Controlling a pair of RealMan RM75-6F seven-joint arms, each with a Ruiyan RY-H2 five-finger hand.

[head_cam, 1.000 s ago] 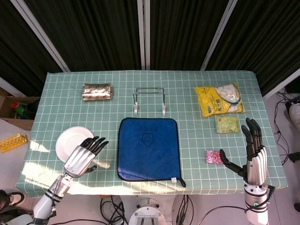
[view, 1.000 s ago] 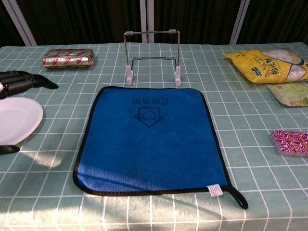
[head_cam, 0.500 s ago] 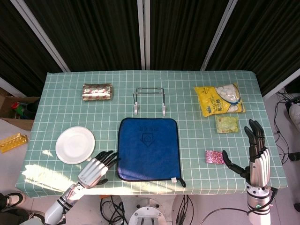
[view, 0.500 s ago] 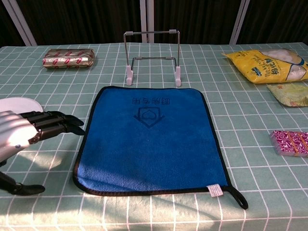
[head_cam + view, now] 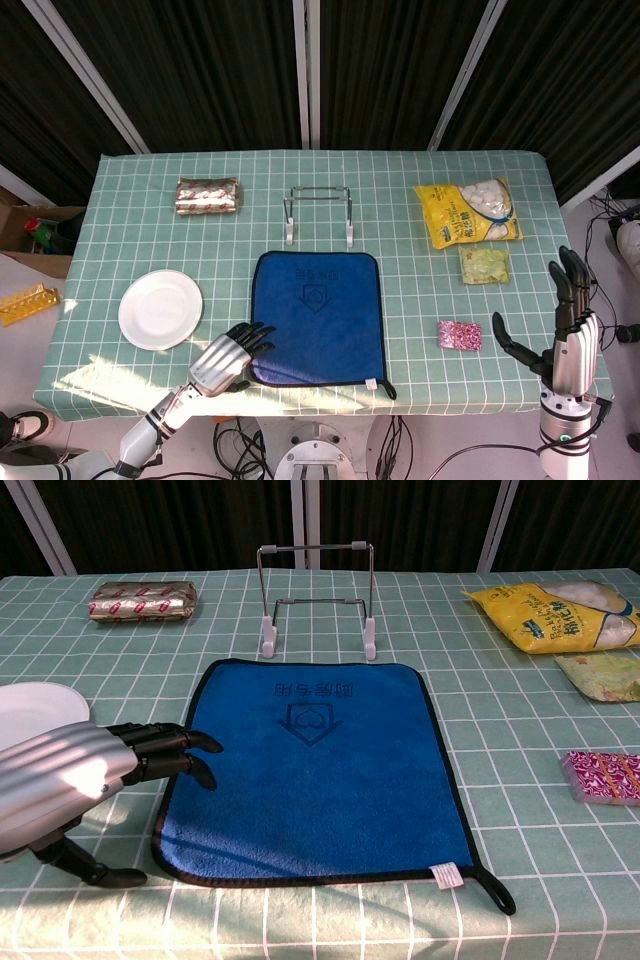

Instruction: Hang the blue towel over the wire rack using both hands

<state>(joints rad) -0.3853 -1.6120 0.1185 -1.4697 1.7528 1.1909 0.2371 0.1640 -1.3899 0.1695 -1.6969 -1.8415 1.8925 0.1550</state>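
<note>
A checked green worktop (image 5: pixel 420 300) is shown. The blue towel (image 5: pixel 318 317) lies flat at its near middle, just in front of the wire rack (image 5: pixel 319 212), unhung. The left hand (image 5: pixel 228 358), fingers spread and empty, reaches the towel's near left edge. The right hand (image 5: pixel 565 328), also spread and empty, is held well apart. The approach step is judged underway; both near corners must next be gripped.

Lab test bench, black curtains (image 5: pixel 200 70), checked tablecloth (image 5: pixel 420 290), floor cables (image 5: pixel 600 250)
</note>
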